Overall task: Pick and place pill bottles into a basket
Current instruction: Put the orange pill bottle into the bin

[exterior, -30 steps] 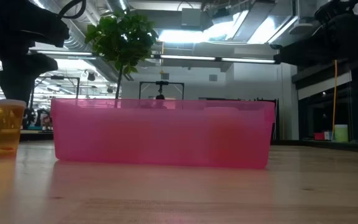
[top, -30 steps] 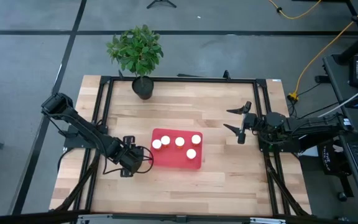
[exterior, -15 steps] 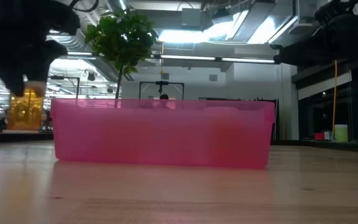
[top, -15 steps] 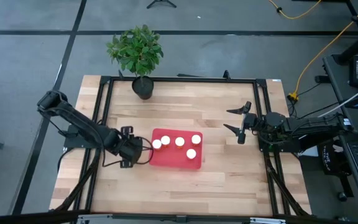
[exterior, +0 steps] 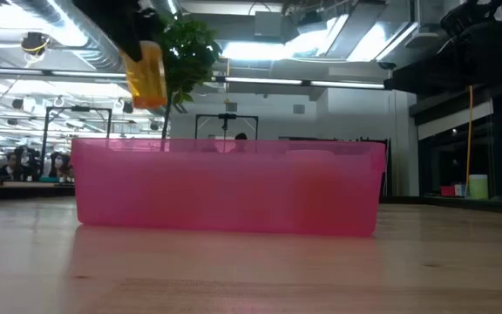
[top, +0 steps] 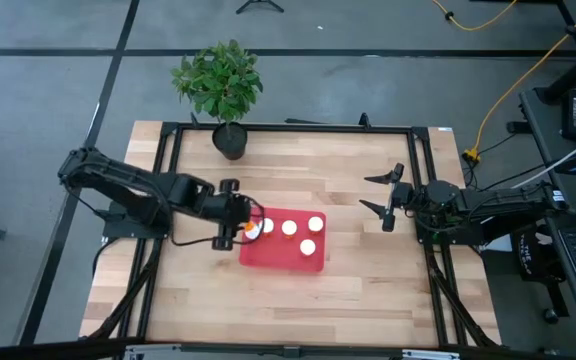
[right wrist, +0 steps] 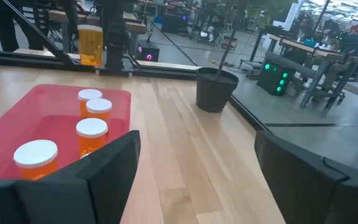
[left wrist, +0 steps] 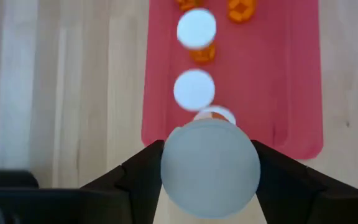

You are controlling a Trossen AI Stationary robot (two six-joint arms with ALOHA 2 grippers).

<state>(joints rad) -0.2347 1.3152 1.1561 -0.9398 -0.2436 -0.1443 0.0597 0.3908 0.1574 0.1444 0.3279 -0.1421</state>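
The left claw (top: pixel 240 226) pinches a pill bottle (exterior: pixel 145 73), amber translucent plastic with a round white cap, held clear above the near-left end of the basket (top: pixel 313 262); advisable to lower it upright into bare red floor, clear of the five bottles (top: pixel 289 228) standing inside, before releasing; the basket is shallow, smooth, round-cornered; the right claw (top: pixel 386 201) waits spread over the wooden table (top: pixel 368 290).

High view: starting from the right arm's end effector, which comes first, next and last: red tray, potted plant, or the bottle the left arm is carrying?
1. Red tray, toward the table's middle.
2. Amber white-capped bottle, held by the left end effector over the tray's far end.
3. Green potted plant, back edge.
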